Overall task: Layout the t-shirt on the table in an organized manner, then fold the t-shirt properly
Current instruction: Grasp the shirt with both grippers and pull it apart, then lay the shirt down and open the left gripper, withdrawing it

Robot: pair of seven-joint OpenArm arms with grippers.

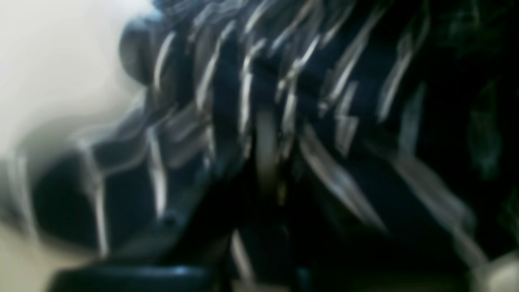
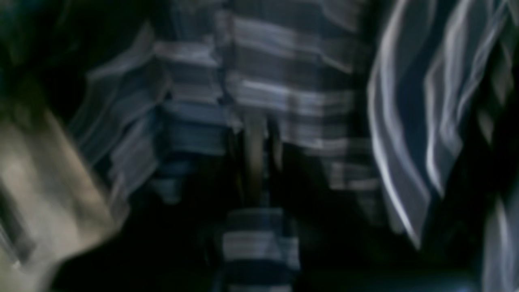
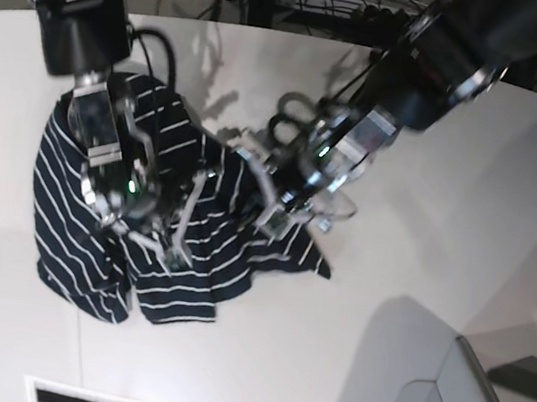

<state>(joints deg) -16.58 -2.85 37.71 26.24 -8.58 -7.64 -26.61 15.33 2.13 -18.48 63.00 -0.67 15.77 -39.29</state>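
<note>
shirt [image 3: 157, 235]: bunched, left half of table [image 3: 466, 231]
left gripper [image 3: 269, 213]: clamped on shirt
right gripper [image 3: 157, 235]: clamped on shirt

Inventory, as I count it from my base view:

- One t-shirt [image 3: 111, 238], dark with thin white stripes, bunched toward the left edge of the table. My two wrist views, both blurred, show the same striped cloth [image 1: 284, 89] [image 2: 284, 93]; it adds no second garment.
- One table [image 3: 448, 218], white, with a curved far edge.
- Two arms of mine, one to each side.
- Two grippers: my left gripper [image 3: 272, 212] and my right gripper [image 3: 156, 240], one per arm.
</note>
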